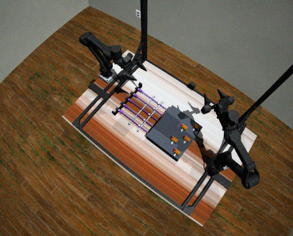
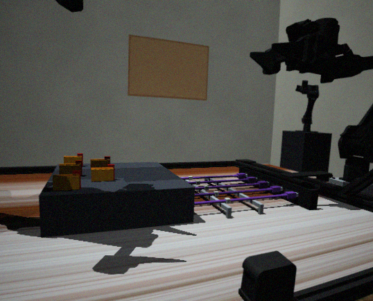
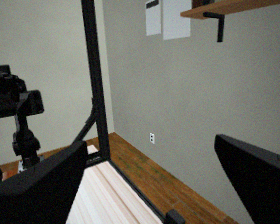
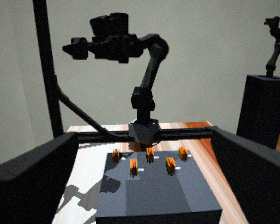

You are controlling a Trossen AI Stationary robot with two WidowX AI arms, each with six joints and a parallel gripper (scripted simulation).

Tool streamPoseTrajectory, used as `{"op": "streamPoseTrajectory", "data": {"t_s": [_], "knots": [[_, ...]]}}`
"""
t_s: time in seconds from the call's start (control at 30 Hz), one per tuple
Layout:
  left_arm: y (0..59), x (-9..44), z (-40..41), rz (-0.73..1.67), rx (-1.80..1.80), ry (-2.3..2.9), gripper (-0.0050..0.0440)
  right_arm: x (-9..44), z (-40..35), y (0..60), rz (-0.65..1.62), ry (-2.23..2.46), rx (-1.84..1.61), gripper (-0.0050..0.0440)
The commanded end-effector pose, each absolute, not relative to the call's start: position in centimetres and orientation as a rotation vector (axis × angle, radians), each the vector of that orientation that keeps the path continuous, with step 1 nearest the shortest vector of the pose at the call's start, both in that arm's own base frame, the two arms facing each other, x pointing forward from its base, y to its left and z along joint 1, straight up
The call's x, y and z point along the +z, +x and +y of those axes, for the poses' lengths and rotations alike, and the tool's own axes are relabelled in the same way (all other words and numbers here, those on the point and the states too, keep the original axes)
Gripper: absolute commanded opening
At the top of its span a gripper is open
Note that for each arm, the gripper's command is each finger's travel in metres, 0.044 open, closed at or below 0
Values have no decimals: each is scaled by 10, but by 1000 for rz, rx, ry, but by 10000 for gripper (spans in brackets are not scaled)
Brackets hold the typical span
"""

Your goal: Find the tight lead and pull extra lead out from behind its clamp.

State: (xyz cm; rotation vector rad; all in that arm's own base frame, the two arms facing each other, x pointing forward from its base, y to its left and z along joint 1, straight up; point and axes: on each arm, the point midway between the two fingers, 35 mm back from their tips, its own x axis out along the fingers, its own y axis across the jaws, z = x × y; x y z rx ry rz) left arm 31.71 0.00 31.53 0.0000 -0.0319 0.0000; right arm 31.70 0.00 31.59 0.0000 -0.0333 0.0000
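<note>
Both tools stand released, with nothing between their fingers: the left tool (image 1: 212,92) (image 3: 151,144) (image 4: 74,48) hangs right of centre in the top view, and the right tool (image 1: 141,75) (image 2: 260,62) (image 4: 145,137) is raised near the upper middle, by the plug end of the leads. Below and right of that one, our five purple leads (image 1: 139,106) (image 2: 249,199) run side by side over two pale crossbars (image 1: 134,118) (image 2: 223,207), from the dark plug strip (image 1: 127,98) (image 2: 306,198) to the dark box (image 1: 163,128) (image 2: 118,208) (image 4: 156,200), near the centre. All five plugs look seated. On the box's lower-right part sit the five orange handles (image 1: 174,139) (image 2: 102,174) (image 4: 133,166), apparently all down; we cannot read their letters here. It all rests on the counter (image 1: 111,147) (image 2: 211,256) (image 3: 101,195) (image 4: 91,162). We judge ourselves at the opening step, finding the tight lead. Next we would lower the right tool to one lead between the crossbars and nudge it gently, comparing its give with its neighbours' and keeping strain off the plugs. The left tool should keep off the handles until we know the letter; then it holds up the matching one while the right draws out slack.
</note>
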Motion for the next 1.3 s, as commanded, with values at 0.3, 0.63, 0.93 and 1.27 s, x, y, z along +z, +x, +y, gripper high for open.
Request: {"op": "streamPoseTrajectory", "data": {"t_s": [0.3, 0.63, 0.93, 1.27], "knots": [[316, 323, 0, -50, 0, 0, 400, 323, 0, 316, -50, 0, 0, 400], [316, 323, 0, -50, 0, 0, 440, 294, 6, 327, 150, -2, 2, 209], [316, 323, 0, -50, 0, 0, 440, 206, 25, 362, 707, -10, 10, 209], [316, 323, 0, -50, 0, 0, 440, 148, 37, 380, 1010, -16, 19, 209]]}}
